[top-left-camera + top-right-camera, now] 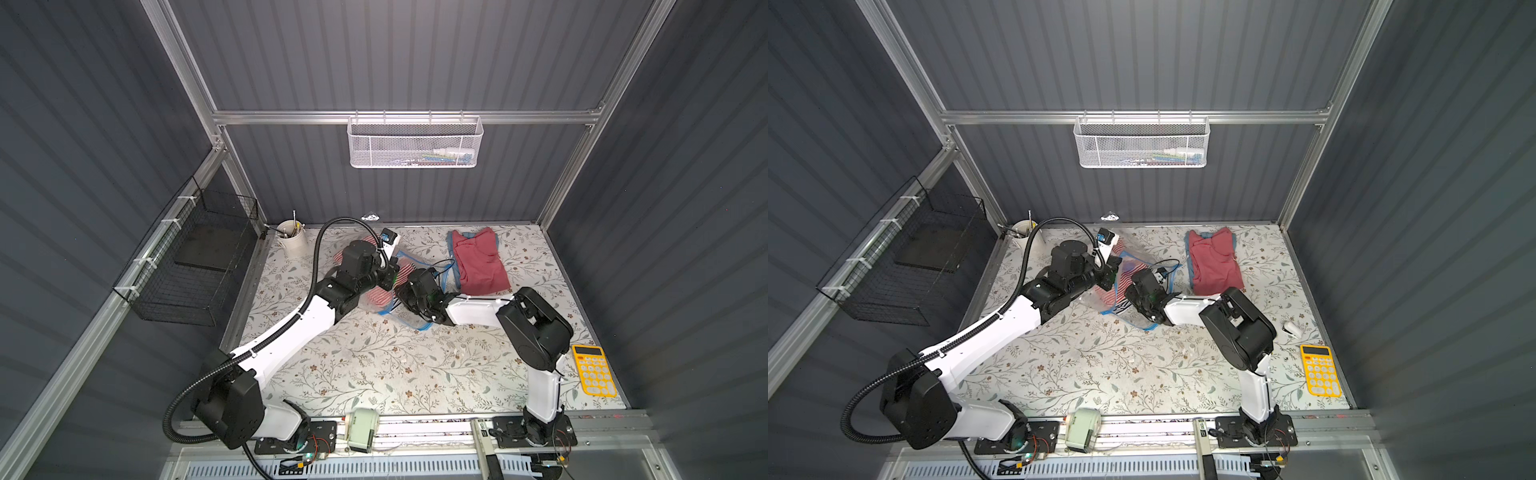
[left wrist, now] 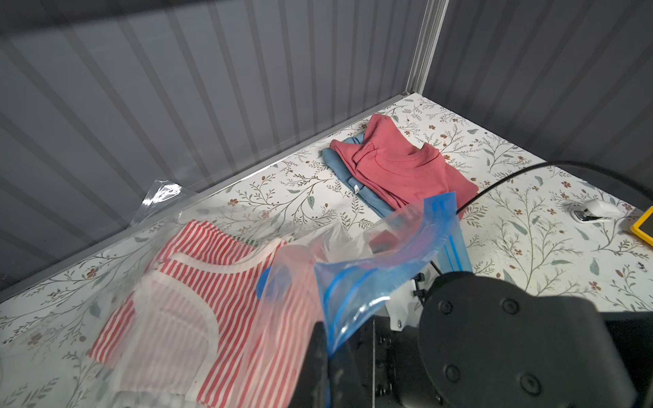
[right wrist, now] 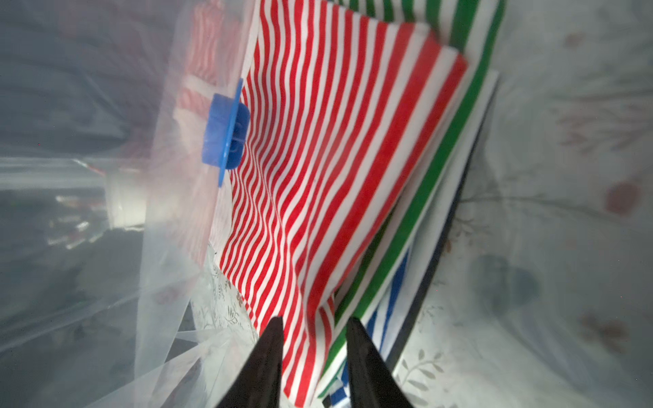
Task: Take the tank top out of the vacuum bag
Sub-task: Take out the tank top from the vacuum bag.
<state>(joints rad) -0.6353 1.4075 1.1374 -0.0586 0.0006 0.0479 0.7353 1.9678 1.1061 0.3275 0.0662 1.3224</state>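
My right fingers (image 3: 268,360) stand apart inside the mouth of the vacuum bag (image 1: 413,261). The near edge of the red-and-white striped tank top (image 3: 318,159) lies between them, not yet pinched. My left fingers (image 2: 316,367) are closed on the bag at its blue zip strip (image 2: 438,219), holding the mouth lifted off the tabletop (image 1: 374,365).

The tank top lies flat inside the bag, mid-tabletop toward the back wall. It stretches straight away from my right fingers toward the bag's closed end, past the blue valve cap (image 3: 226,130) on the bag's upper wall. Its long axis therefore runs along my right arm's reach, and that arm is plainly the nearer one.

I judge the pull must come straight back along that line and out through the mouth. Green-striped cloth (image 3: 456,148) and blue-striped cloth (image 3: 388,311) lie just beneath it, so closing too deep could catch those as well.
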